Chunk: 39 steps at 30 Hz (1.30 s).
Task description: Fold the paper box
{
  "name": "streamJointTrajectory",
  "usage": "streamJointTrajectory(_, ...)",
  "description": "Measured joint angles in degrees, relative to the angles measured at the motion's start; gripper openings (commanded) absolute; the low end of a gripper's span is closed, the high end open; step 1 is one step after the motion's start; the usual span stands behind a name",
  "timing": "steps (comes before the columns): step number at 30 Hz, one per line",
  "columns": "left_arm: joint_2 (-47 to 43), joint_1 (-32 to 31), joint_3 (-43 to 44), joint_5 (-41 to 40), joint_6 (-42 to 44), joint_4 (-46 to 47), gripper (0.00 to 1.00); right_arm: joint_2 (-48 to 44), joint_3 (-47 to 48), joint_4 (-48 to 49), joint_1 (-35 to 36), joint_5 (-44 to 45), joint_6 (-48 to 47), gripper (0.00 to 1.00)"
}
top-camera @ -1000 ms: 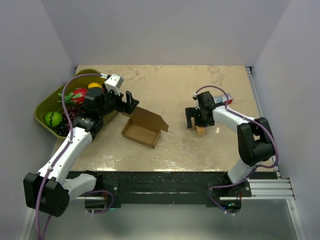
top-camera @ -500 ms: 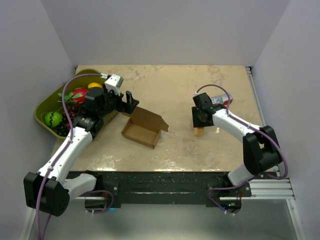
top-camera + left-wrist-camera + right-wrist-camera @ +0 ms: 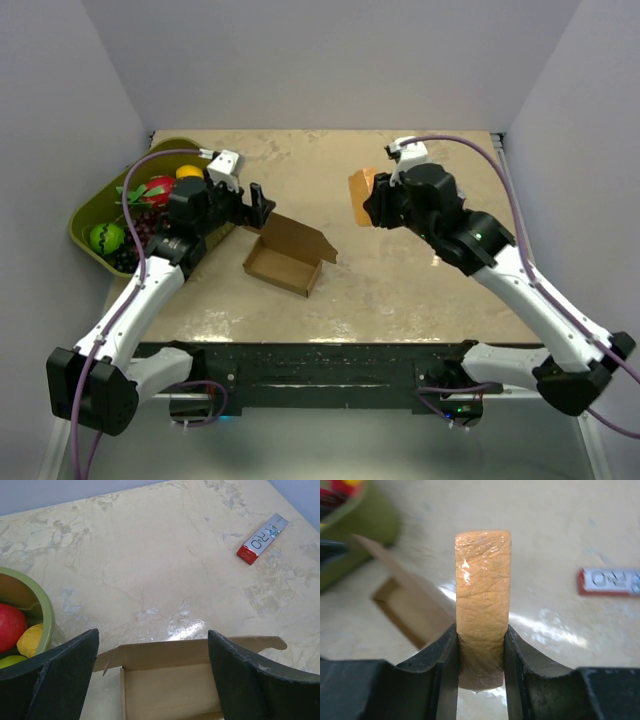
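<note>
The paper box (image 3: 288,256) is plain brown cardboard, lying as an open tray with its lid flap up, left of the table's middle. My left gripper (image 3: 260,203) hovers open just behind the box's left end. In the left wrist view the box (image 3: 165,680) lies below and between the wide-spread fingers (image 3: 65,675), and nothing is held. My right gripper (image 3: 372,205) is raised above the table to the right of the box, shut on a small orange block (image 3: 360,187). The right wrist view shows the block (image 3: 483,580) pinched upright between both fingers (image 3: 440,660), with the box (image 3: 405,605) blurred beyond.
A green bowl (image 3: 95,215) of fruit sits at the table's left edge, close behind my left arm. A narrow red-and-white carton (image 3: 262,538) lies flat on the right half of the table. White walls close in three sides.
My right gripper has shut on the orange block, lifted it off the table and carried it up and to the left. The left arm and the box have not moved.
</note>
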Motion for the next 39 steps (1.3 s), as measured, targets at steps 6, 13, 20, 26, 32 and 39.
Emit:
streamJointTrajectory(6, -2.16, 0.00, -0.85, -3.04, 0.00, 0.46, 0.93, -5.70, 4.50, 3.82, 6.97, -12.59, -3.17, 0.07)
streamJointTrajectory(13, -7.96, 0.00, -2.75, -10.51, 0.00, 1.05, 0.94, 5.49, 5.22, 3.02, 19.04, -13.75, -7.28, 0.06)
streamJointTrajectory(20, -9.35, 0.00, -2.99, -14.29, 0.00, 1.31, 0.95, 23.37, 9.70, -0.28, 28.50, -1.77, -8.28, 0.03)
streamJointTrajectory(26, -9.35, 0.00, -3.02, -17.20, 0.02, 1.31, 0.96, 31.63, 12.66, 0.11, 30.95, 10.12, -9.70, 0.02)
streamJointTrajectory(32, -9.35, 0.02, -3.02, -18.62, 0.02, 1.31, 0.98, 35.98, 12.66, 3.54, 31.06, 20.24, -13.57, 0.02)
streamJointTrajectory(39, -9.35, 0.66, -3.10, -19.56, 0.04, 1.29, 0.98, 41.18, 12.17, 8.33, 31.23, 25.77, -19.37, 0.03)
